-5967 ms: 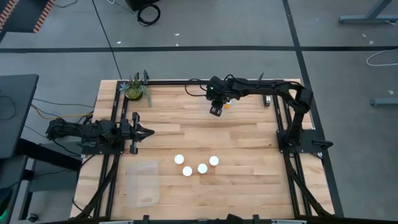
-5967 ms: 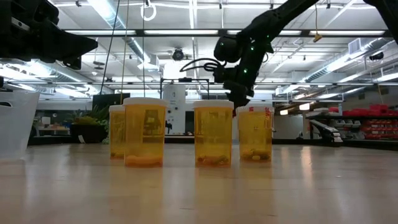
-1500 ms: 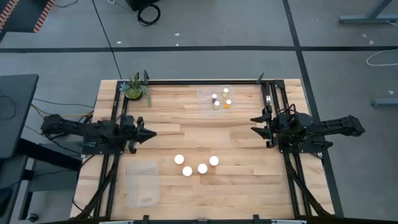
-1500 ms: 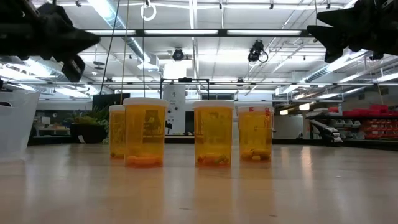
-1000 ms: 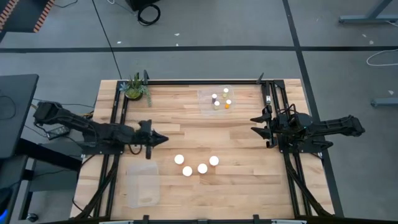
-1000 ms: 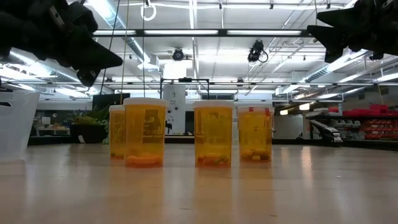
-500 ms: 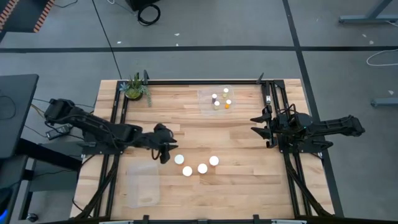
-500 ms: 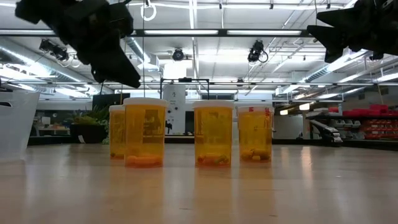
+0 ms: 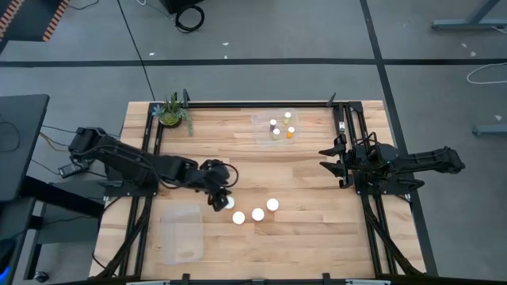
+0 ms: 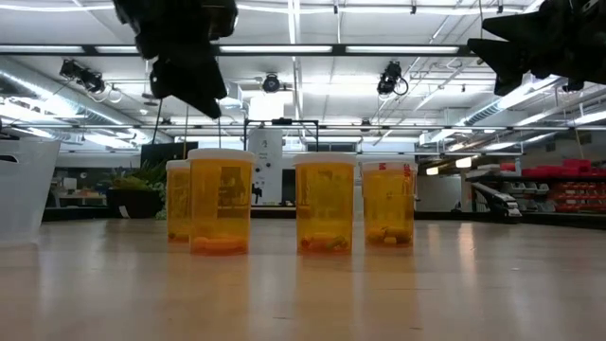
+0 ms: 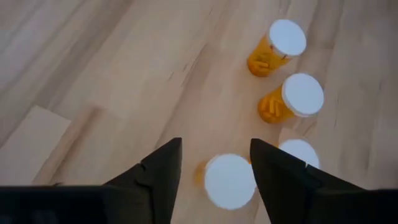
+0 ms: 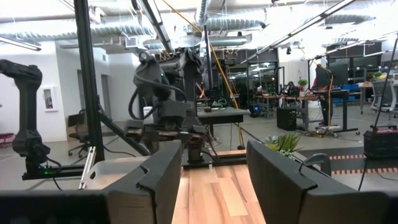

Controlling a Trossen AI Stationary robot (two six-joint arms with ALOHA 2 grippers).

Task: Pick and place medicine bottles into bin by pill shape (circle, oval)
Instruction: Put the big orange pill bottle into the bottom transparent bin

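Here the left claw, fingers apart, is being held above the nearest wide bottle; no label writing is being shown legibly. The right claw, fingers apart, is being kept well away from that bottle.

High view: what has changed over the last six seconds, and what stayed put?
The right gripper left the far bin, where small bottles now sit, and parked at the table's right side. The left gripper swung out from the left edge and now hangs open above the nearest of the four wide bottles, holding nothing. Those four bottles, the near empty bin and the potted plant did not move.
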